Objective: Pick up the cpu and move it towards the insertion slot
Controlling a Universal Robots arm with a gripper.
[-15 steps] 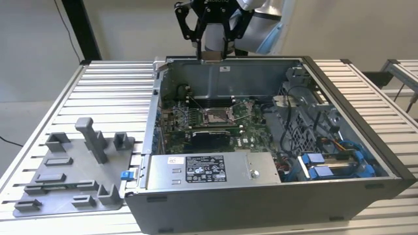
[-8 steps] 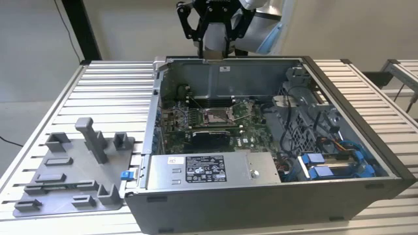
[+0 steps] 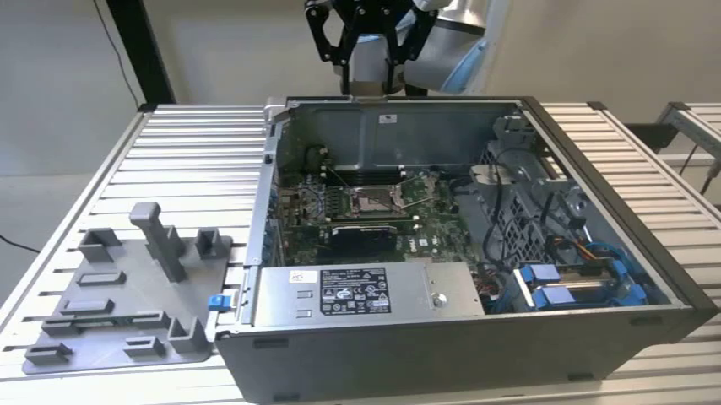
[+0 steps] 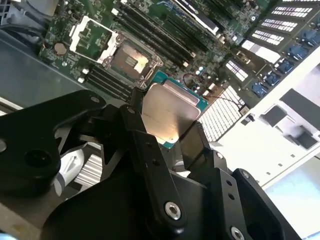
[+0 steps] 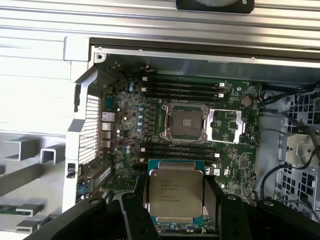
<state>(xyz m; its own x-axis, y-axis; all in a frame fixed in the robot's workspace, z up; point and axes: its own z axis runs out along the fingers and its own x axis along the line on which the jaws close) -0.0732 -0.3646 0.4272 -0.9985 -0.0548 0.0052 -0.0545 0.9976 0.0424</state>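
Note:
My gripper (image 3: 366,42) hangs high over the back wall of the open computer case (image 3: 270,211). In both wrist views its black fingers (image 5: 214,197) are shut on the cpu (image 5: 176,192), a flat square chip with a silvery top and a green rim, gripped at two opposite edges. The cpu (image 4: 167,112) is in the air above the green motherboard (image 5: 125,145). The insertion slot (image 5: 186,121) is a square socket with a silver frame standing open. It lies on the board below and some way ahead of the chip, also seen as the insertion slot (image 3: 372,200) in the exterior view.
A grey fixture tray (image 3: 124,295) with upright blocks lies on the slatted table at the exterior view's left. Inside the case are a power supply (image 3: 349,291) at the front, blue drive brackets (image 3: 575,283) and cables on the exterior view's right, and memory slots (image 5: 182,85) beside the socket.

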